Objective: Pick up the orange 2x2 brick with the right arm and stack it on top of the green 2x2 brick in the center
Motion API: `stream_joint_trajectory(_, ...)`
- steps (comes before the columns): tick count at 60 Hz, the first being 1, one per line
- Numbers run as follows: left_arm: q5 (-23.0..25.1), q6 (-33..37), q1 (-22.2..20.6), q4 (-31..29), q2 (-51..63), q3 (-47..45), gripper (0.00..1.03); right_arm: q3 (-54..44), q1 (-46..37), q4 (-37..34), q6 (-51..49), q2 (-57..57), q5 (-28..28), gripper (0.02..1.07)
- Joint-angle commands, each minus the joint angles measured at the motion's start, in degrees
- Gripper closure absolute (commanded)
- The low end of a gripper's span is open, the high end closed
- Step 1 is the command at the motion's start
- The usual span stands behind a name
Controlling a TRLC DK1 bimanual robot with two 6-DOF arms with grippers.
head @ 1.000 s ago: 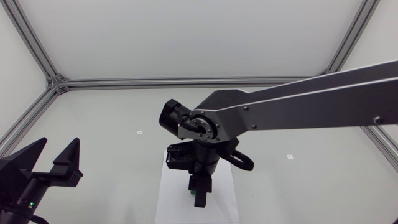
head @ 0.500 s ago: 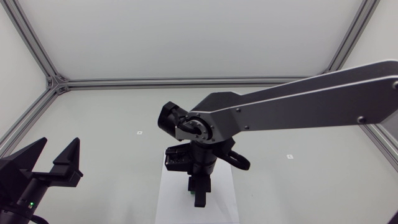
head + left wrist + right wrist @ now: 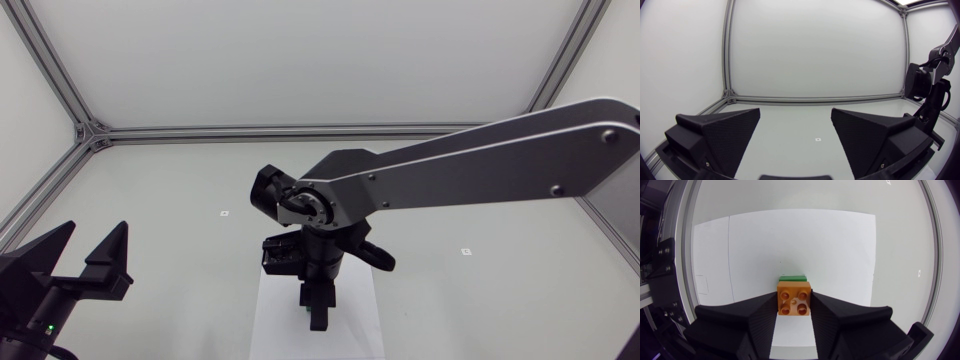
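Right wrist view: R tool (image 3: 794,296) is gripping orange brick (image 3: 794,303) from both sides, green brick (image 3: 793,278) peeking just ahead, on white sheet (image 3: 790,240); L tool (image 3: 796,112) is resting open.

Brick (image 3: 794,303) in right gripper (image 3: 794,296), above second brick (image 3: 792,278) on sheet (image 3: 790,240)

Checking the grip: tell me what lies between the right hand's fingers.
The orange brick, gripped by the right hand from both sides, as the right wrist view shows; the green brick peeks out just beyond it.
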Motion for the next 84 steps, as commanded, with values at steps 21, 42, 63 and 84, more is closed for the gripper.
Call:
stream_joint_trajectory(21,0.2,0.7,0.6,-0.8,-0.5,-2.3,0.04,0.6,0.1,-0.4,-1.9,2.2,-0.4,0.93)
stream_joint_trajectory(42,0.2,0.7,0.6,-0.9,-0.5,-2.3,0.04,0.5,0.6,-0.6,-1.6,2.9,-0.1,0.93)
stream_joint_trajectory(63,0.2,0.7,0.5,-0.9,-0.5,-2.3,0.04,0.6,0.4,-3.2,-1.4,5.8,0.7,0.93)
stream_joint_trajectory(84,0.2,0.7,0.5,-0.9,-0.5,-2.3,0.04,-1.9,-1.2,-1.2,-2.2,5.7,-2.1,0.93)
